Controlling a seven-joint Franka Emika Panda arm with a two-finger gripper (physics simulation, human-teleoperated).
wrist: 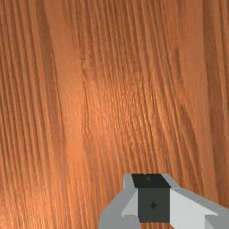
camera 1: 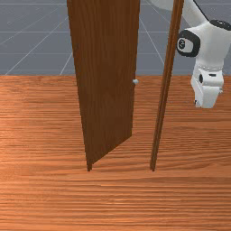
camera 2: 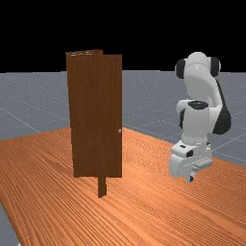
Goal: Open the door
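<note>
Orange-brown wood grain runs across the table (camera 1: 189, 194), with a grey tiled floor (camera 1: 36, 49) beyond it. The door (camera 1: 106, 81) stands upright on the table, ajar: its knob (camera 1: 135, 81) edge is swung away from the frame post (camera 1: 162, 103), which stands apart from the door on the front view's right. The gripper (camera 2: 190, 178) hangs above the table, well apart from the door on its knob side, past that post in the front view. The swing looks well along, though I judge it may need to go wider. To do that well, bring the gripper in low and slowly behind the knob edge, on the side facing the post, then push along the door's arc about its hinge side, pressing near the knob for leverage. Cutting straight across could slip off the edge or knock the post. As for the jaws, I cannot tell whether they are spread or pressed together; nothing is seen held, and they touch neither door nor knob.
</note>
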